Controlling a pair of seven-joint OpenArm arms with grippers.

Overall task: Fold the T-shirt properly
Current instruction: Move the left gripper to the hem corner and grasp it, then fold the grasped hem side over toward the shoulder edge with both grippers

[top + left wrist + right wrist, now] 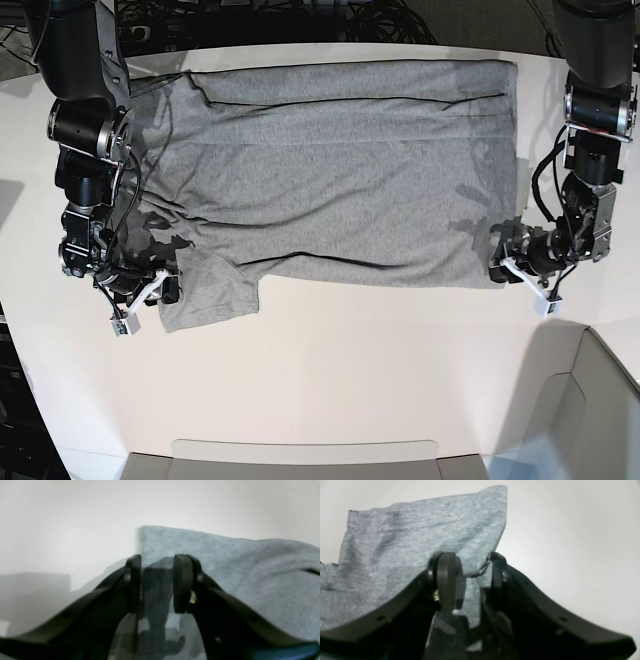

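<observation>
While both sets of jaws stood spread astride the near corners of the T-shirt (340, 170), the left gripper (503, 262) and right gripper (165, 288) looked set to pinch, lift and fold. The T-shirt lay flat on the white surface (330, 370); cables (290, 15) ran beyond it.
</observation>
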